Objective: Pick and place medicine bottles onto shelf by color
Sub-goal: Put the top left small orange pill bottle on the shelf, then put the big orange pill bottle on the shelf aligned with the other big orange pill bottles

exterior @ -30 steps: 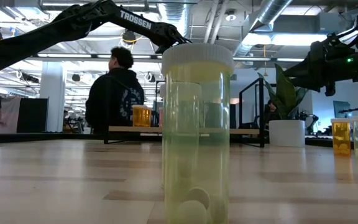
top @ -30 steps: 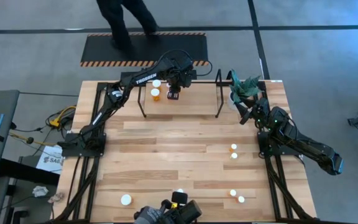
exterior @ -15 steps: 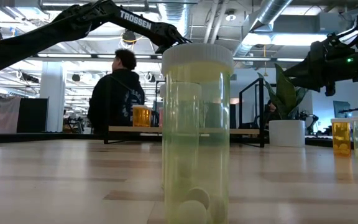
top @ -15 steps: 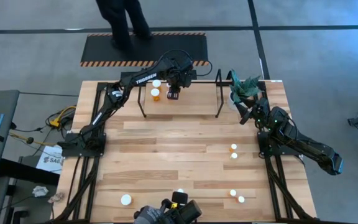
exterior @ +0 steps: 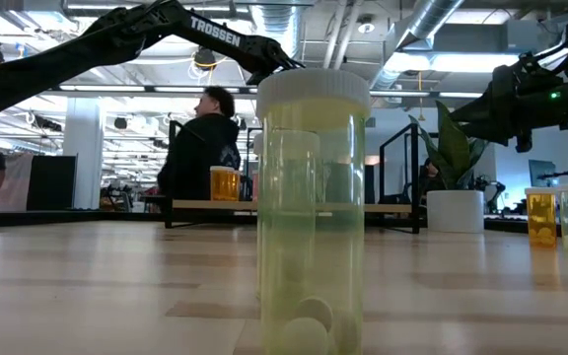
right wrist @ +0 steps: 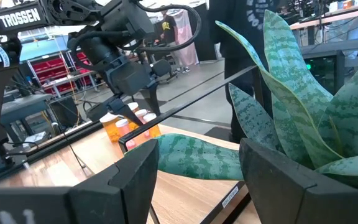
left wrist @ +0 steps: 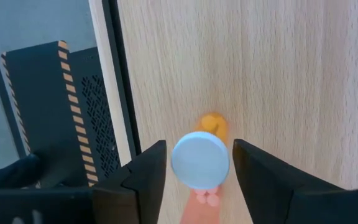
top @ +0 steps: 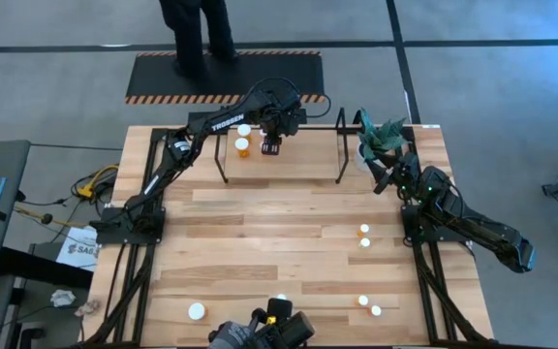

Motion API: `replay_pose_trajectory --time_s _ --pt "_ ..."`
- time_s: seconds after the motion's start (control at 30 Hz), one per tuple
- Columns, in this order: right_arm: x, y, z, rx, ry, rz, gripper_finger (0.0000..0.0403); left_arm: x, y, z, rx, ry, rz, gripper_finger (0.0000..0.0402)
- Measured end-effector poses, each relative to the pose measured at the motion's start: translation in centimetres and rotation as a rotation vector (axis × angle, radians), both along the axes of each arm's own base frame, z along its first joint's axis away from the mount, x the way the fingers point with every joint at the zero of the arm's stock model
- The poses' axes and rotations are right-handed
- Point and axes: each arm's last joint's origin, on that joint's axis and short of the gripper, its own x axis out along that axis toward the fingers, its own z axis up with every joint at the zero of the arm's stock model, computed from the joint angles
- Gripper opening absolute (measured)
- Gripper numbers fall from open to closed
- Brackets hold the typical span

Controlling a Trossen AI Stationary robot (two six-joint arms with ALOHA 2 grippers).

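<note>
You read white "TROSSEN" on dark left arm [top: 223,123]. Person in dark top [exterior: 203,143] now stands further right than before. Left gripper [left wrist: 194,168] jaws apart, no grip; white-capped orange medicine bottle [left wrist: 200,163] upright between them on black-bar wood-floored shelf [top: 308,165]. Right gripper [right wrist: 194,167] jaws apart beside green plant [right wrist: 303,118].
</note>
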Motion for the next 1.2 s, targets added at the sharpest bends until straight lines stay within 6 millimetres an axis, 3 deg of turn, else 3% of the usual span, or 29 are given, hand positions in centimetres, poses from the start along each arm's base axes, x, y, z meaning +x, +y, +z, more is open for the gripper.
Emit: replay_pose_trajectory --time_s 0.33,0.9,1.07,1.2 --pt "0.0 0.0 0.0 0.0 0.0 0.0 0.0249 0.1 0.1 1.0 0.032 -0.024 0.016 0.0209" --pt "0.0 0.0 0.0 0.0 0.0 0.0 0.0249 0.0 -1.5 2.3 -0.02 -0.038 0.093 0.0211" --pt "0.0 0.0 0.0 0.0 0.0 0.0 0.0249 -0.3 -2.2 3.7 -0.001 -0.061 0.125 0.0211" --pt "0.0 0.0 0.0 0.0 0.0 0.0 0.0249 -0.8 -3.4 6.2 0.016 -0.115 0.156 0.0211"
